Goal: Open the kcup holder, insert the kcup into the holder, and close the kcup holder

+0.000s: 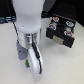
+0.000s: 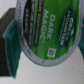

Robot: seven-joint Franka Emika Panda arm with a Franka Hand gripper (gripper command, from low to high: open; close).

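Note:
The kcup (image 2: 46,31) fills the wrist view, its green printed lid facing the camera and its whitish rim showing. Teal fingertips (image 2: 12,34) press on it from both sides, so my gripper (image 2: 44,44) is shut on it. In the exterior view the gripper (image 1: 28,60) hangs low over the white table in front, with only a green speck of the kcup (image 1: 26,63) visible under the white arm. The kcup holder (image 1: 61,31), a black box with pale marks, stands apart at the exterior view's right. I cannot tell whether it is open.
The white table (image 1: 60,67) lies around the gripper. My bulky white arm (image 1: 29,20) hides the middle and the exterior view's left side. A dark background runs behind the table.

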